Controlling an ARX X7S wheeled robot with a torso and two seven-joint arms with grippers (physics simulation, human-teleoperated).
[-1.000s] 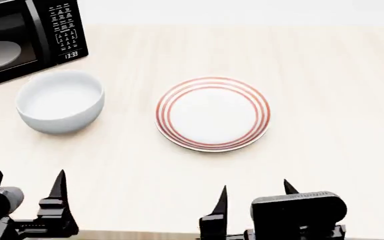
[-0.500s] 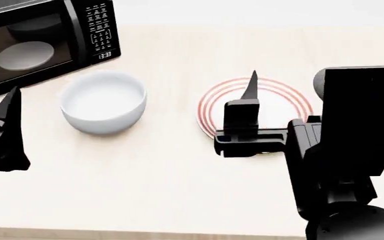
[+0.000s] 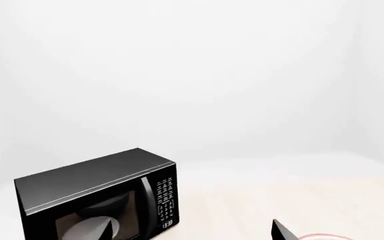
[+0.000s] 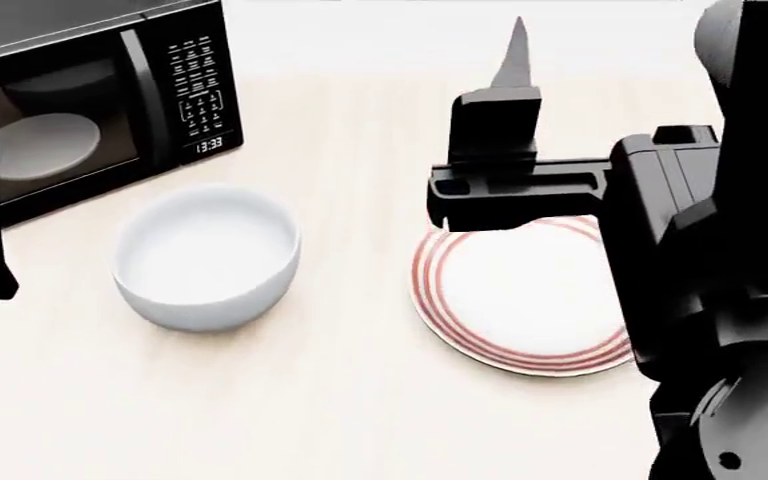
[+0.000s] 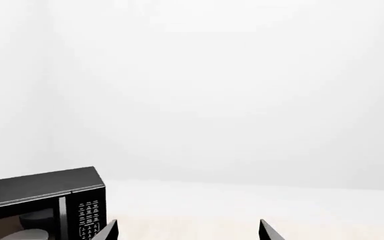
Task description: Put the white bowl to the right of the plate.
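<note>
Overhead, pale wood table (image 4: 331, 400) against white wall (image 5: 212, 90); microwave (image 4: 77, 100) rear-left; both fingers spread, empty.

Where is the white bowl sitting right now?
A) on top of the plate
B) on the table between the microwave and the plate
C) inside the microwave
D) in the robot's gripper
B: the white bowl rests on the table, with the microwave behind-left and the plate to its right.

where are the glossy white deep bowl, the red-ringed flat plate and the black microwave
glossy white deep bowl (image 4: 207, 252): head view, on its inner floor
red-ringed flat plate (image 4: 524, 290): head view, on its bare white centre
black microwave (image 4: 57, 125): head view, on its glass door
</note>
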